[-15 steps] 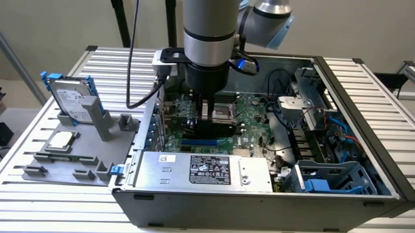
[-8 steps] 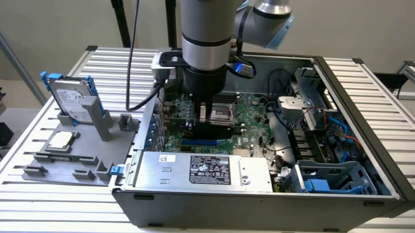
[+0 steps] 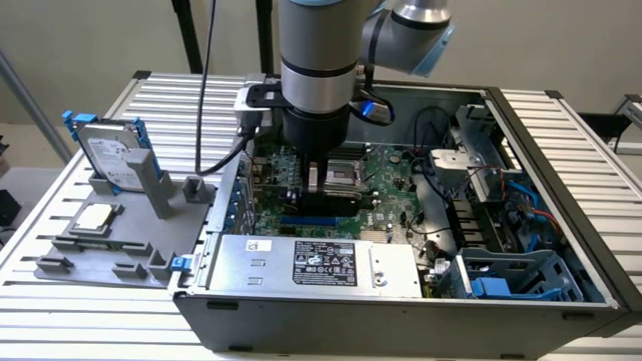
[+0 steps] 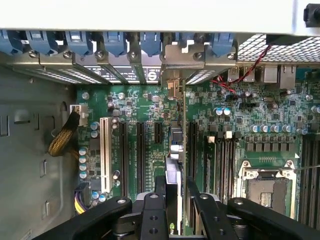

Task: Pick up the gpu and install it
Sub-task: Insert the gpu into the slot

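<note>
Gripper [image 4: 176, 189] clamped on the gpu [image 4: 174, 157], held edge-on just ahead of it over the motherboard [image 4: 145, 105] slots, mid-install, needing bracket [image 4: 172, 86] and card edge kept dead straight for seating.

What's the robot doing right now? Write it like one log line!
tool: shut on gpu | gpu: on edge at motherboard slots | place: inside computer case | seated: cannot tell

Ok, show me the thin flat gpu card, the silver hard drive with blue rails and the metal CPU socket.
thin flat gpu card [image 4: 173, 167]: wrist view, its edge.
silver hard drive with blue rails [image 3: 108, 156]: exterior view, silver face.
metal CPU socket [image 4: 265, 189]: wrist view, centre.
</note>
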You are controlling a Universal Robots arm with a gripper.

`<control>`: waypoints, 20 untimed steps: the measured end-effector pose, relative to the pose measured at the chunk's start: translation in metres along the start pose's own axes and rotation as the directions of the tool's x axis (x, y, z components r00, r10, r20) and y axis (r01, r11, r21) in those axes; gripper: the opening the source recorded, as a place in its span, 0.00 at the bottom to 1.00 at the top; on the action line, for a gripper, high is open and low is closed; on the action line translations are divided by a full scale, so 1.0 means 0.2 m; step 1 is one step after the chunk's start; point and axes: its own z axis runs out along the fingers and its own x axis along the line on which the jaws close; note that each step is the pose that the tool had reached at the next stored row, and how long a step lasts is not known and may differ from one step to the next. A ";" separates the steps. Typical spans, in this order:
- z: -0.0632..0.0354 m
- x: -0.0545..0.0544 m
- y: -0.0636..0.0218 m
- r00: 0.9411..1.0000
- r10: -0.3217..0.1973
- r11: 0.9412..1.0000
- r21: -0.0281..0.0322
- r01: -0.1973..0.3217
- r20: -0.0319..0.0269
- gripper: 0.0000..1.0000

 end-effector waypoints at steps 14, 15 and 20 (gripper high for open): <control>0.032 -0.01 0.001 1.000 0.001 1.000 -0.001 -0.001 0.000 0.27; 0.035 -0.01 0.001 1.000 0.000 1.000 -0.001 0.000 0.000 0.27; 0.046 -0.01 0.002 1.000 -0.001 1.000 -0.003 0.001 0.000 0.27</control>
